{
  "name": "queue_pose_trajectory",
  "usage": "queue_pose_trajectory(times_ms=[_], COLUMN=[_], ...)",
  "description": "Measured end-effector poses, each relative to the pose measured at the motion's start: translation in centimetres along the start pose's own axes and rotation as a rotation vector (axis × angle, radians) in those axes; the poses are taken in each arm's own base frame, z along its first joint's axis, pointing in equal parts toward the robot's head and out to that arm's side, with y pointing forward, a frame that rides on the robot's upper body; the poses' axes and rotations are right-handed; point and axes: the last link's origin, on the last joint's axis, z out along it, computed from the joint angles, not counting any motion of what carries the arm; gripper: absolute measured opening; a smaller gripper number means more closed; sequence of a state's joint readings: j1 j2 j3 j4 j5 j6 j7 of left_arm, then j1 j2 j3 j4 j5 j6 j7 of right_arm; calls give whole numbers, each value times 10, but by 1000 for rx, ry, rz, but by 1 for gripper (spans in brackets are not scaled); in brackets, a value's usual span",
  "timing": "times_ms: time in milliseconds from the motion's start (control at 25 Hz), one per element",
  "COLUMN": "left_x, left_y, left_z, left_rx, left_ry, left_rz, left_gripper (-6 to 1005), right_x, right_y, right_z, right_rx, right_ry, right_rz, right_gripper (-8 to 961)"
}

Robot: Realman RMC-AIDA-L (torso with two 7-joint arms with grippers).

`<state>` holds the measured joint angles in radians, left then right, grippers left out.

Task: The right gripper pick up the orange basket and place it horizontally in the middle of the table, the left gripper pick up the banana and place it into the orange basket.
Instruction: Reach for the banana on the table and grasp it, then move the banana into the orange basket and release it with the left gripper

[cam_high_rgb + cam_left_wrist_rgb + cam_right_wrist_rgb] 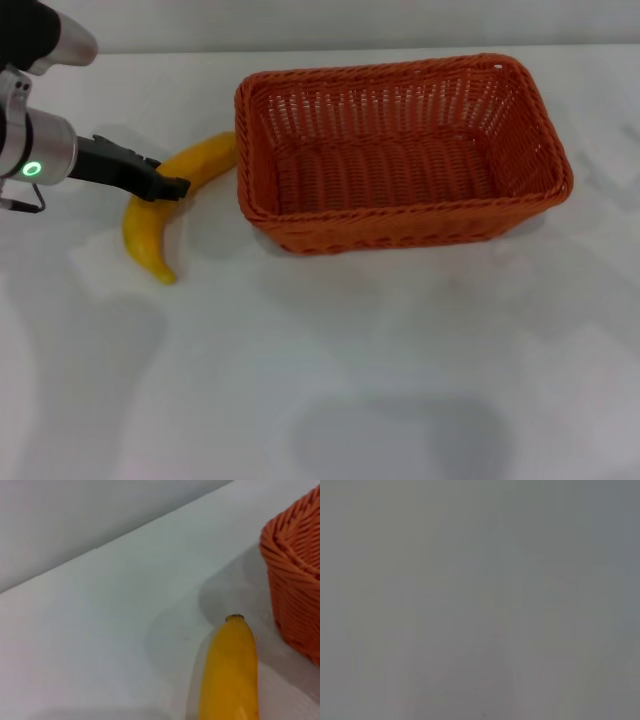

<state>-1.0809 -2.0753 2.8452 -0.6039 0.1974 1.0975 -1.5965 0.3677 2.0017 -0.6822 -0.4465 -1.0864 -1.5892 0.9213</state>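
Note:
The orange basket (400, 228) stands upright on the white table (420, 370), its long side running across the view, and nothing lies inside it. The yellow banana (146, 236) lies on the table just left of the basket, one end close to the basket's corner. My left gripper (168, 186) reaches in from the left and sits at the banana's middle, on top of it. In the left wrist view the banana (230, 675) points its dark tip toward the basket's woven wall (295, 575). The right gripper is out of view; the right wrist view is plain grey.
The table's far edge meets a pale wall behind the basket. Bare tabletop stretches in front of the basket and the banana, with soft shadows on it.

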Motion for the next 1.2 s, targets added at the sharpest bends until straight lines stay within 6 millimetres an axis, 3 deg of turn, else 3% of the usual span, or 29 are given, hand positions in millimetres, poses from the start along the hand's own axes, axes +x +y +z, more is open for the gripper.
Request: queue_pose_trajectory(times_ms=[40,280,680,880,1200], left_x=[-1,-23,-48,-49,-67], left_y=[-1,-9,0,3,-11], left_z=[0,-6,-14,-30,-50], left_rx=[2,33,-66,-112,-37], left_ry=[-1,16,254,357,455], left_rz=[-6,-89,-212,-222,-289], left_gripper=[486,487,488,486,487], right_x=[0,-1,0,0,1], right_y=[0,-1,-1,-2,-2], right_z=[-1,-2,0,2,1], right_rx=[2,4,9,10,16], right_ry=[0,-4,-4,-3,2], right_rz=[0,0,2,2,3], right_gripper=[858,858,858,858,857])
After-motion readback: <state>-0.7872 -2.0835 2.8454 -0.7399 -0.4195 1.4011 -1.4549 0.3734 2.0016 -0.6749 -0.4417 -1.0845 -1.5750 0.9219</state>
